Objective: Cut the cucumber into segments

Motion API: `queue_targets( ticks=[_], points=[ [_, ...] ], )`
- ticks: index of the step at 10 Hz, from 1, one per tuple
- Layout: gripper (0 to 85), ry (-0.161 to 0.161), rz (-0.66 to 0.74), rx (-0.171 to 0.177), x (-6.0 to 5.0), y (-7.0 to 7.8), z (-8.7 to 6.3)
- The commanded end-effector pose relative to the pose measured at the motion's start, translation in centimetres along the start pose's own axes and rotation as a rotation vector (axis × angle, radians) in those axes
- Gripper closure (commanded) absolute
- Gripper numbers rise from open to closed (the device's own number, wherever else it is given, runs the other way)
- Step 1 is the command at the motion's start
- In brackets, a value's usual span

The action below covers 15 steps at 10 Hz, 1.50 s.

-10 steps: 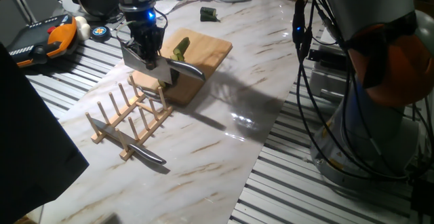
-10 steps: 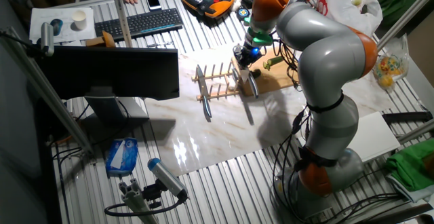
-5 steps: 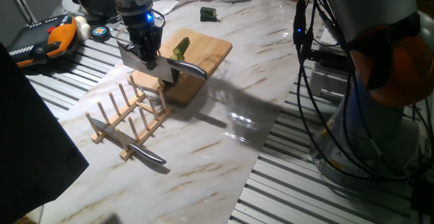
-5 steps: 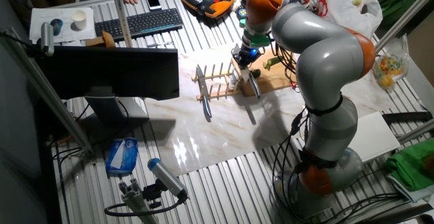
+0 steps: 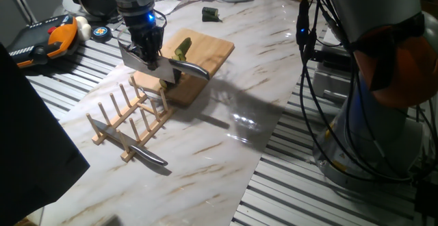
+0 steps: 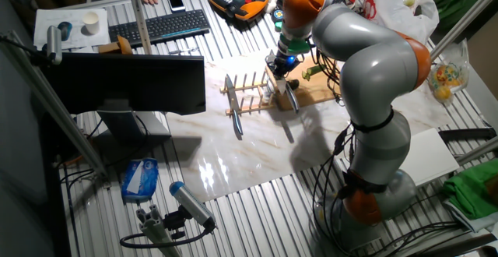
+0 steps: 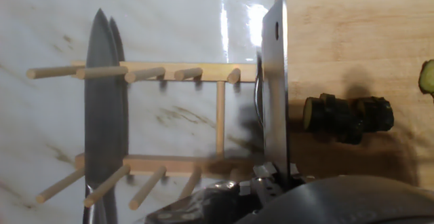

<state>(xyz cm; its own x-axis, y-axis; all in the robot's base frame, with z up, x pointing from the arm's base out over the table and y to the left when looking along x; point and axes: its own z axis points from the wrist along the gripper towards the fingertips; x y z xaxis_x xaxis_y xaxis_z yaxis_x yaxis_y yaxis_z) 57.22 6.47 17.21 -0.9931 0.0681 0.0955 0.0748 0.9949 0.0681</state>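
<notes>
The cucumber (image 5: 183, 48) lies on the wooden board (image 5: 213, 48); in the hand view only its pale cut end (image 7: 428, 78) shows at the right edge. One dark green segment (image 7: 347, 115) lies on the board (image 7: 352, 34), just right of the cleaver blade (image 7: 274, 88). My gripper (image 5: 152, 56) is shut on the cleaver (image 5: 137, 56), holding it over the board's near-left end, blade upright and edge-on to the hand camera. The gripper (image 7: 274, 183) sits at the bottom of the hand view. The blade stands apart from the segment.
A wooden peg rack (image 5: 130, 120) stands just left of the board, and a long knife (image 5: 133, 151) lies across it (image 7: 102, 108). A small dark green stub (image 5: 210, 13) lies far back on the marble table. An orange pendant (image 5: 51, 38) sits at the left.
The gripper and cleaver stayed still over the last half second. The cucumber and segment have not moved.
</notes>
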Motion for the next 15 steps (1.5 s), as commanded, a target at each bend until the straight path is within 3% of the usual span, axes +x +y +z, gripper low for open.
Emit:
queue_targets(
  ticks=[1, 6, 10, 12, 13, 15],
  points=[
    [84.3, 0.000, 0.014, -0.006, 0.1, 0.8, -0.1],
    [84.3, 0.009, 0.039, -0.048, 0.5, 2.3, 0.2],
    [84.3, 0.032, 0.074, -0.061, 0.8, 3.3, 0.6],
    [84.3, 0.030, 0.072, -0.030, 1.0, 3.1, 0.4],
    [84.3, 0.017, 0.056, 0.016, 1.0, 3.3, 0.5],
    [84.3, -0.007, 0.029, 0.053, 1.2, 3.5, 0.6]
  ],
)
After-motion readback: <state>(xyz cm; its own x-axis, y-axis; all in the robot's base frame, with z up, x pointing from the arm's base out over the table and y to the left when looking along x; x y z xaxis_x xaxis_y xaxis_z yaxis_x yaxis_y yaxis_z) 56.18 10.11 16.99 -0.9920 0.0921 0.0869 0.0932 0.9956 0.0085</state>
